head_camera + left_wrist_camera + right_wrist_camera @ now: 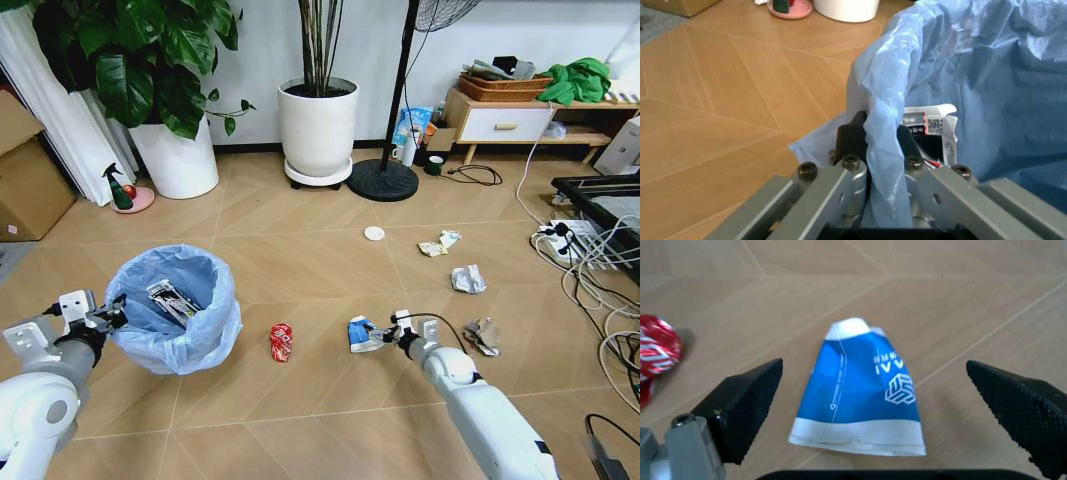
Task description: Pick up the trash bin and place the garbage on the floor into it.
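The blue-and-white carton (860, 390) lies flat on the floor (300, 250), right of the red can (282, 342), and sits between the spread fingers (747, 405) of the right gripper (392, 334), which hangs wide open just over it. The right arm reaches forward and down toward the carton. Left of the can, the left gripper (108, 318) is clamped on the near rim of the trash bin (175, 305), pinching its light-blue bag. A white disc (374, 233) and paper wads (467, 279) lie beyond the carton.
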`<state>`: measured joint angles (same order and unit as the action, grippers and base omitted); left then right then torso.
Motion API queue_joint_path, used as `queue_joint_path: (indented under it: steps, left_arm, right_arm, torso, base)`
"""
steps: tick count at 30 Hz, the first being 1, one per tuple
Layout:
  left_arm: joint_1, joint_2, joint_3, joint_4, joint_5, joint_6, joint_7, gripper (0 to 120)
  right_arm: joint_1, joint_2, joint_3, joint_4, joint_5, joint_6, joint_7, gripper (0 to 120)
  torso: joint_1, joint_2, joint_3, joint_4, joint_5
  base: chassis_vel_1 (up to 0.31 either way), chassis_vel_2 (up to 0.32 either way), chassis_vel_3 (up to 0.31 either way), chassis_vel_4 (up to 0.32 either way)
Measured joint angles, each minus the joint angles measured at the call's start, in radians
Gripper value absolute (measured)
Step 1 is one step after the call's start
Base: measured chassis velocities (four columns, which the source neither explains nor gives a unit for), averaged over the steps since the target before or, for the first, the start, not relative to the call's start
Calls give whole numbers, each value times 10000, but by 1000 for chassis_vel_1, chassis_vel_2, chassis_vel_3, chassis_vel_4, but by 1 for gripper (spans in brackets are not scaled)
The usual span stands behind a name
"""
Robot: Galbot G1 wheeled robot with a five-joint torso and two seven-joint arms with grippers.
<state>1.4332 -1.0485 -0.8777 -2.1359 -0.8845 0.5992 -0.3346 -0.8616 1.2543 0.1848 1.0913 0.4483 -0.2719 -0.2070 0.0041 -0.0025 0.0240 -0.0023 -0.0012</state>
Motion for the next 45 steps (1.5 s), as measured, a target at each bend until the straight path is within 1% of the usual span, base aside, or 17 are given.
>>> queue_joint_path:
  steps: [10, 12, 13, 16, 17, 20, 21, 23, 25, 27, 28, 29, 32, 34, 35, 39, 45]
  left_arm:
    - [68, -4, 34, -176, -14, 13, -13, 0]
    - [77, -5, 36, -210, -13, 14, -15, 0]
    - [77, -5, 36, -210, -13, 14, -15, 0]
    - [68, -4, 46, -214, -13, 16, -15, 0]
    - [68, -4, 46, -214, -13, 16, -15, 0]
    - [48, -5, 71, -213, -12, 18, -13, 0]
    - [48, -5, 71, -213, -12, 18, -13, 0]
    - [29, -8, 109, -213, -8, 18, -10, 0]
    - [25, -9, 121, -214, -7, 19, -11, 0]
    - [-1, -10, 157, -213, -2, 19, -10, 0]
    - [-1, -10, 157, -213, -2, 19, -10, 0]
    - [-15, -5, 167, -212, -1, 19, -10, 0]
    - [-23, 29, 161, -204, -10, 19, -6, 0]
    - [-23, 36, 157, -201, -12, 18, -6, 0]
    - [-23, 48, 141, -194, -15, 19, 0, 0]
    - [-13, 53, 135, -191, -27, 19, 12, 0]
    - [-23, 43, 180, -191, -29, 18, 17, 0]
  right_arm:
    - [922, 639, -23, -1464, -681, 138, 135, 100]
    - [1181, 778, -10, -1795, -839, 154, 137, 94]
    - [1181, 778, -10, -1795, -839, 154, 137, 94]
    - [1363, 916, 80, -2200, -1171, 125, 134, 79]
    - [1363, 916, 80, -2200, -1171, 125, 134, 79]
    - [1349, 923, 145, -2421, -1386, 107, 50, 67]
    - [1349, 923, 145, -2421, -1386, 107, 50, 67]
    - [1283, 923, 221, -2523, -1512, 106, -45, 55]
    - [1269, 923, 234, -2539, -1521, 106, -68, 52]
    - [1226, 926, 280, -2567, -1541, 113, -177, 42]
    - [1226, 926, 280, -2567, -1541, 113, -177, 42]
    - [1211, 938, 302, -2598, -1543, 116, -250, 34]
    - [1221, 992, 338, -2685, -1565, 123, -341, 20]
    - [1225, 1002, 346, -2705, -1584, 131, -350, 19]
    - [1236, 1045, 387, -2771, -1646, 154, -366, 12]
    - [1202, 1081, 433, -2797, -1698, 218, -364, 1]
    - [1030, 1035, 503, -2610, -1689, 337, -286, 0]
  torso:
    - [0, 1, 0, 1, 2]
    - [0, 1, 0, 1, 2]
    - [0, 1, 0, 1, 2]
    - [0, 0, 0, 3, 3]
    - [0, 0, 0, 3, 3]
    - [0, 0, 0, 0, 3]
    - [0, 0, 0, 0, 3]
    - [0, 1, 0, 0, 4]
    - [0, 0, 0, 0, 4]
    - [-1, 1, -2, 0, 4]
    - [-1, 1, -2, 0, 4]
    - [-1, 1, -2, 0, 2]
    - [-2, 1, -2, -2, 0]
    - [-2, 1, -2, -1, 0]
    - [-2, 1, -2, -1, 2]
    - [-2, 1, -2, 2, 3]
    - [-2, 1, 0, 2, 5]
  base:
    - [0, 0, 0, 0]
    - [0, 0, 0, 0]
    - [0, 0, 0, 0]
    - [0, 0, 0, 0]
    - [0, 0, 0, 0]
    - [0, 0, 0, 0]
    - [0, 0, 0, 0]
    - [0, 0, 0, 0]
    - [0, 0, 0, 0]
    - [0, 0, 0, 0]
    - [0, 0, 0, 0]
    - [0, 0, 0, 0]
    - [0, 0, 0, 0]
    - [0, 0, 0, 0]
    - [0, 0, 0, 0]
    - [0, 0, 0, 0]
    - [0, 0, 0, 0]
